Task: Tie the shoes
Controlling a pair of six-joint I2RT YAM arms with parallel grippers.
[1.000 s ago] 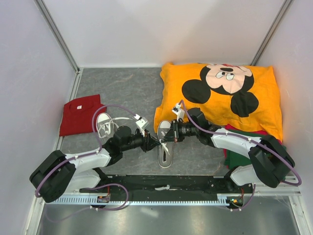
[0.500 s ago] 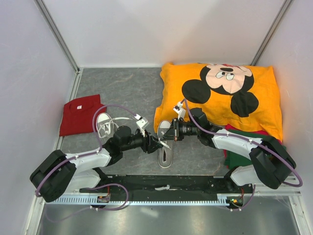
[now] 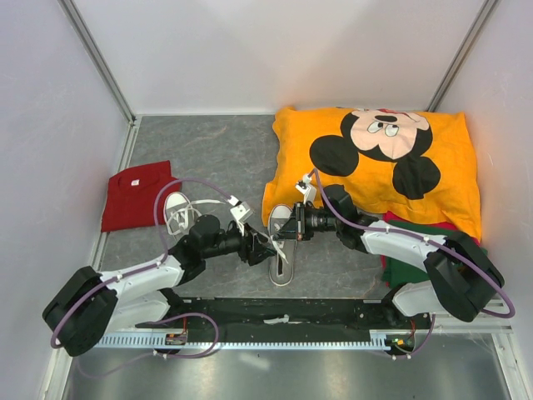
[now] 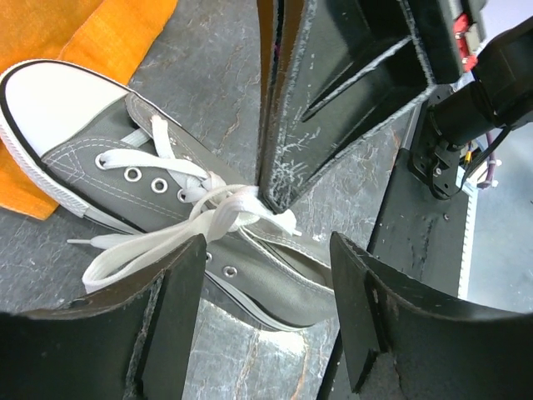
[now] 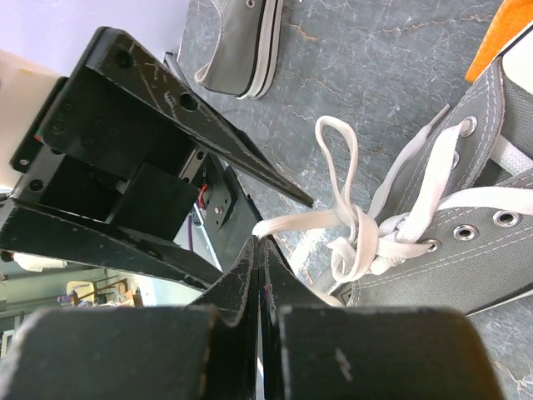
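Note:
One grey shoe (image 3: 281, 243) with a white toe cap lies in the middle of the floor, its white laces (image 4: 218, 205) crossed in a loose knot. The other shoe (image 3: 177, 210) lies further left, beside the left arm. My left gripper (image 4: 266, 250) hangs open just above the middle shoe's side, nothing between its fingers. My right gripper (image 5: 260, 240) is shut on a lace end (image 5: 304, 221), which runs taut from the knot (image 5: 366, 235). In the top view the two grippers (image 3: 265, 247) (image 3: 281, 234) nearly meet over this shoe.
An orange Mickey Mouse pillow (image 3: 391, 158) fills the back right, touching the middle shoe's toe. A folded red shirt (image 3: 137, 196) lies at the left. Green and red cloths (image 3: 408, 250) sit under the right arm. White walls enclose the floor; the black base rail (image 3: 283, 315) runs along the front.
My left gripper has opened wide and its arm has shifted slightly left. The right gripper stays shut on the lace, almost unmoved.

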